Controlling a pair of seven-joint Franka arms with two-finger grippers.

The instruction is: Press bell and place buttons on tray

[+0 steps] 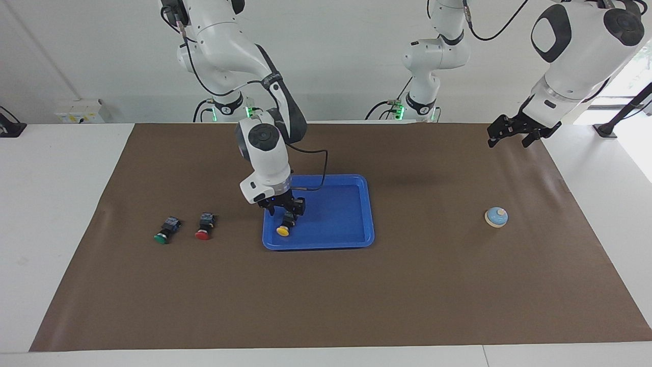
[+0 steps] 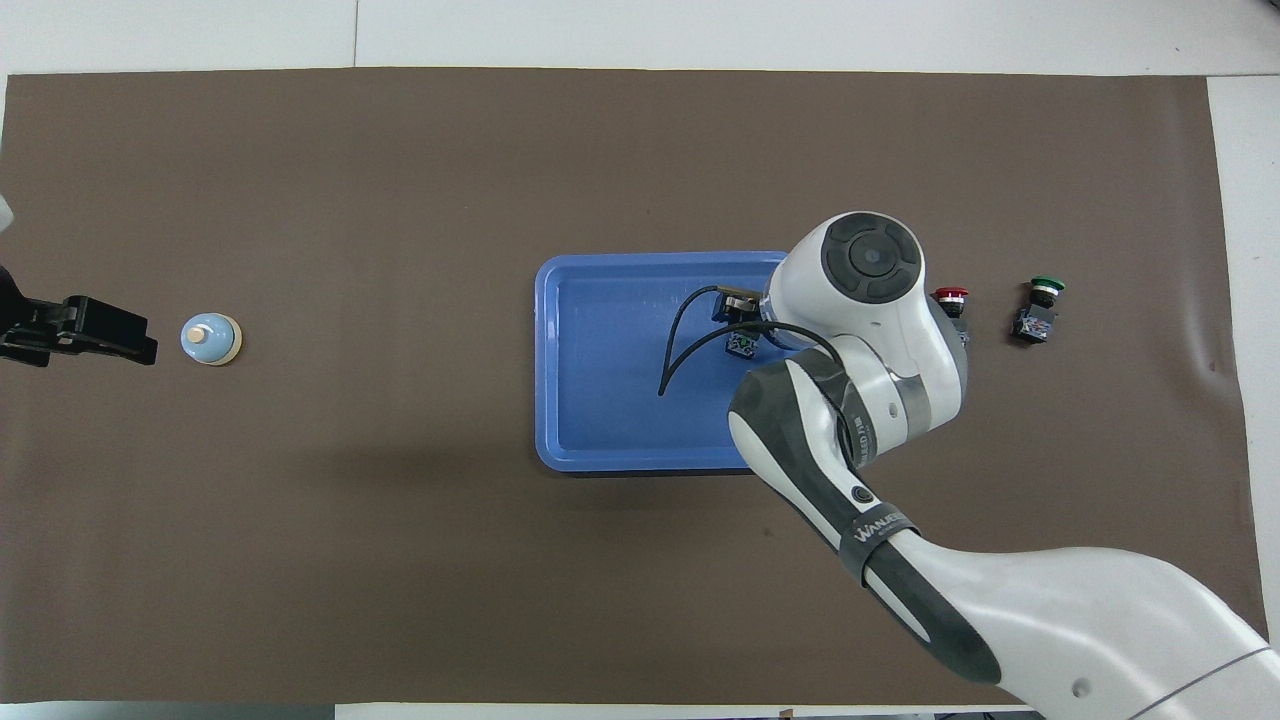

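Observation:
The blue tray (image 1: 331, 240) (image 2: 545, 360) sits mid-mat. The yellow button (image 1: 283, 229) lies in the tray's end toward the right arm, cap pointing away from the robots. My right gripper (image 1: 284, 208) hangs just above the button's black body, fingers spread and open. The red button (image 1: 204, 227) (image 2: 950, 297) and the green button (image 1: 165, 231) (image 2: 1040, 305) lie on the mat toward the right arm's end. The bell (image 1: 496, 217) (image 2: 210, 339) stands toward the left arm's end. My left gripper (image 1: 513, 134) (image 2: 85, 330) waits open in the air above the mat's edge there.
A brown mat (image 1: 326, 306) covers the white table. The right arm's elbow and wrist hang over the tray's end in the overhead view and hide part of the red button. A black cable (image 2: 680, 340) loops over the tray.

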